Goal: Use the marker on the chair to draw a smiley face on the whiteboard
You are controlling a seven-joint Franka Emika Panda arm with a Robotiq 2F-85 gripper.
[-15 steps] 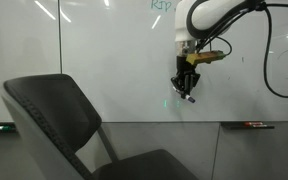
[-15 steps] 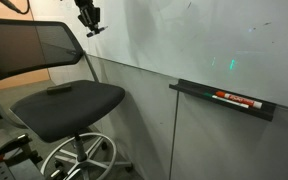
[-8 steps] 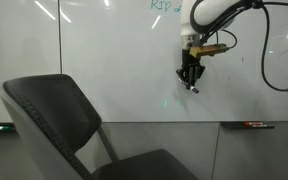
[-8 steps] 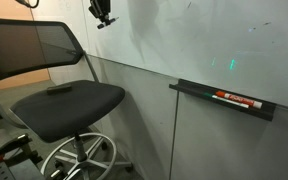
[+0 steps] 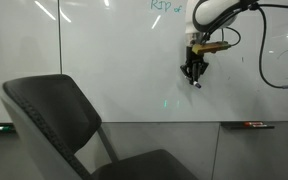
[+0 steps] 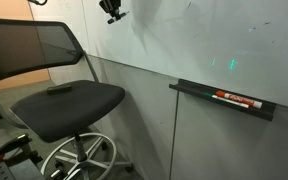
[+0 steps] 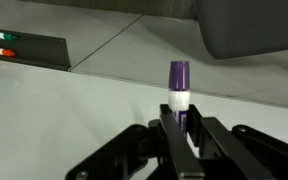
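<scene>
Gripper first: its two dark fingers are clamped on the marker at lower centre of the wrist view. They pinch the lower barrel, and a white band and a purple end stick out past the fingertips. We judge the marker light, stiff and smooth-sided, so it may slip or swivel between the pads when pressed against a hard surface. A hold close to the working end, square across the barrel, should keep it steady (we cannot tell whether the purple end is a cap or the nib). In an exterior view the gripper hangs right of centre in the upper half of the frame, in front of the whiteboard. The marker pokes out below it, and whether it touches the glossy surface we cannot say. Seen from the side, the gripper sits at the top edge of the frame. Green handwriting runs along the top. We make out no strokes of a smiley face. The chair fills the lower left, well apart from the arm. A tray at right holds a red-and-white marker.
</scene>
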